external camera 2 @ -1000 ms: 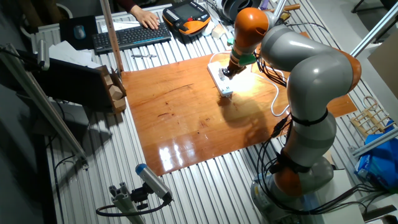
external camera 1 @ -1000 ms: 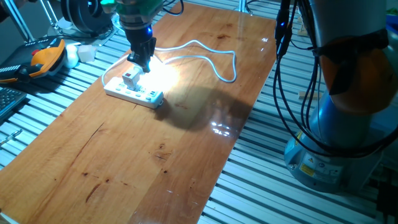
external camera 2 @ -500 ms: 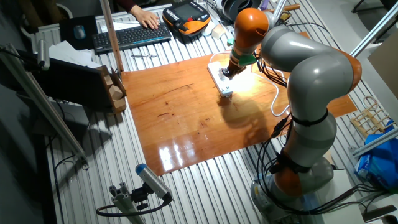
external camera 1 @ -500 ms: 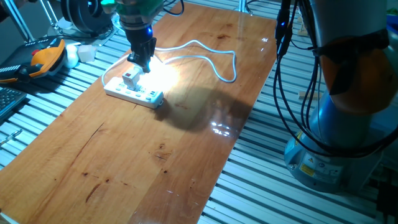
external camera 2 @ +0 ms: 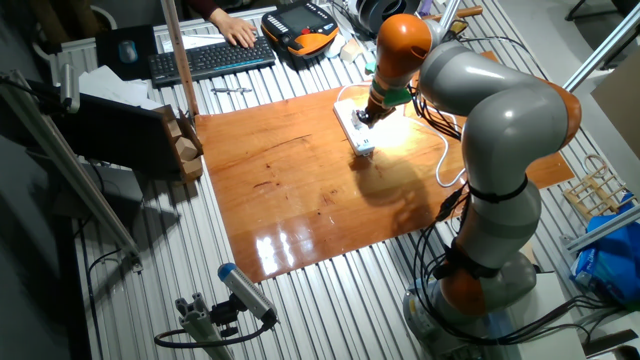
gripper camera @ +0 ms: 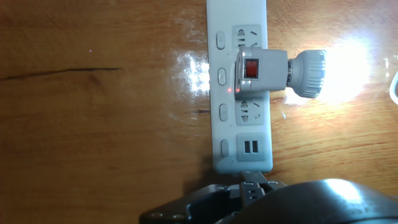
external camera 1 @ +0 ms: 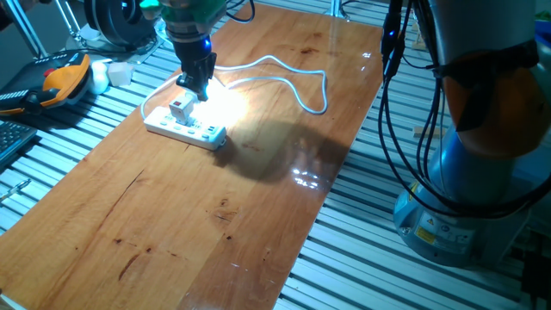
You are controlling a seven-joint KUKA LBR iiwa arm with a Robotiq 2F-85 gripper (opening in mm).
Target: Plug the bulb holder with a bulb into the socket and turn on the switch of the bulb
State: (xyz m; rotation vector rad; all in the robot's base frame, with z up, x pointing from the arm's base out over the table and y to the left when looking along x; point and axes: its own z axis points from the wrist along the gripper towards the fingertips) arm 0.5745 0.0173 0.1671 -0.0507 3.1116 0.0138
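White bulb holder (gripper camera: 261, 70) sits plugged into the socket (gripper camera: 239, 87), red switch (gripper camera: 250, 68) facing up, bulb (gripper camera: 339, 73) glowing bright, gripper (external camera 1: 197, 84) hovers just above, fingers shut on nothing.

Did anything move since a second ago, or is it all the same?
Nothing visibly changed. The tool still hovers just above the bulb holder, which sits plugged into the socket with its bulb glowing brightly and the red switch showing on top.
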